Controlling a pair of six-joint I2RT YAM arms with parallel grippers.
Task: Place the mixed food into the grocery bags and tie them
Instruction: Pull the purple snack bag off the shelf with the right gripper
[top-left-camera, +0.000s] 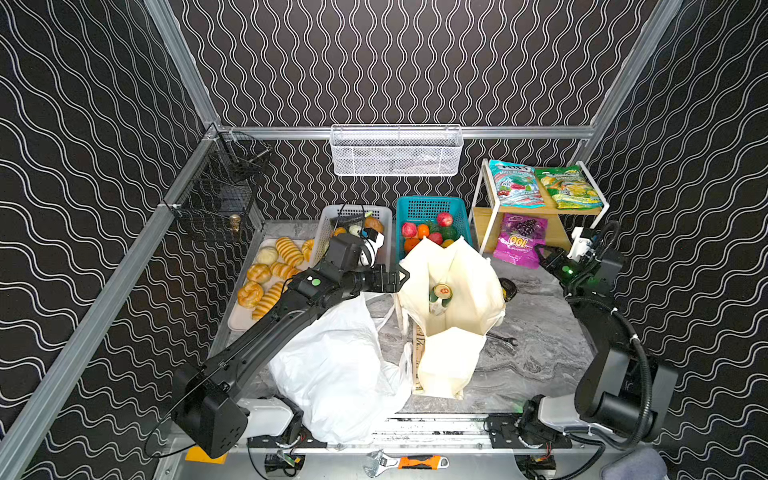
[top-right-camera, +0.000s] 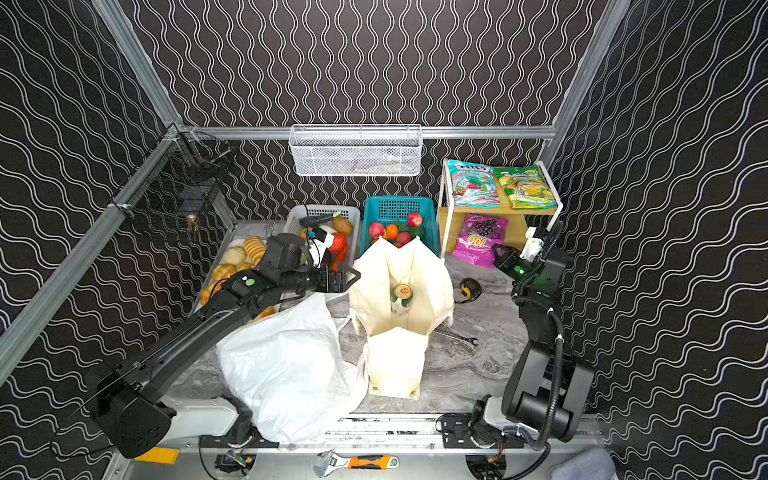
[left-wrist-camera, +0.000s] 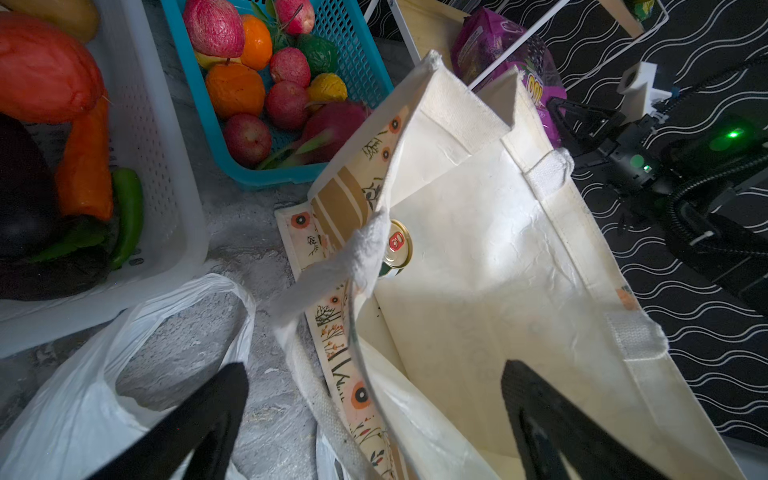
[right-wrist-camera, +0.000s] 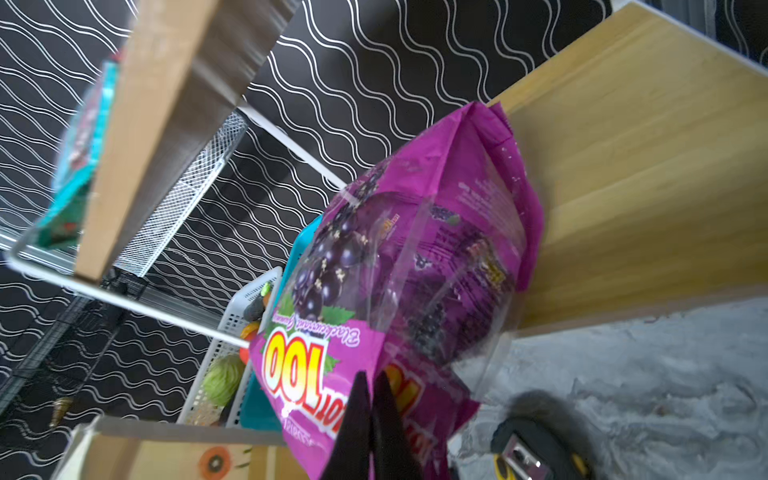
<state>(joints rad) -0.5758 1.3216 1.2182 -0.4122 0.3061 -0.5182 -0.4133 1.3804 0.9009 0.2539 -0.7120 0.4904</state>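
The cream canvas tote (top-left-camera: 453, 357) (top-right-camera: 397, 357) stands open mid-table with a green drink can (top-left-camera: 441, 293) (left-wrist-camera: 397, 247) upright inside. My left gripper (top-left-camera: 401, 277) (left-wrist-camera: 376, 370) is open, its fingers astride the tote's (left-wrist-camera: 478, 249) left rim. The white plastic bag (top-left-camera: 332, 365) (left-wrist-camera: 83, 395) lies crumpled under that arm. A purple snack packet (top-left-camera: 521, 237) (right-wrist-camera: 415, 249) leans on the rack's lower shelf, and my right gripper (top-left-camera: 540, 253) (right-wrist-camera: 372, 380) is shut on its lower edge. Teal (top-left-camera: 515, 185) and green (top-left-camera: 569, 187) packets lie on the top shelf.
A white basket (top-left-camera: 324, 232) of toy vegetables and a teal basket (top-left-camera: 432, 205) of fruit stand behind the tote. A tray (top-left-camera: 237, 320) of bread is at the left. A tape measure (top-left-camera: 509, 289) and a wrench (top-left-camera: 503, 338) lie right of the tote. Wire baskets (top-left-camera: 395, 149) hang on the walls.
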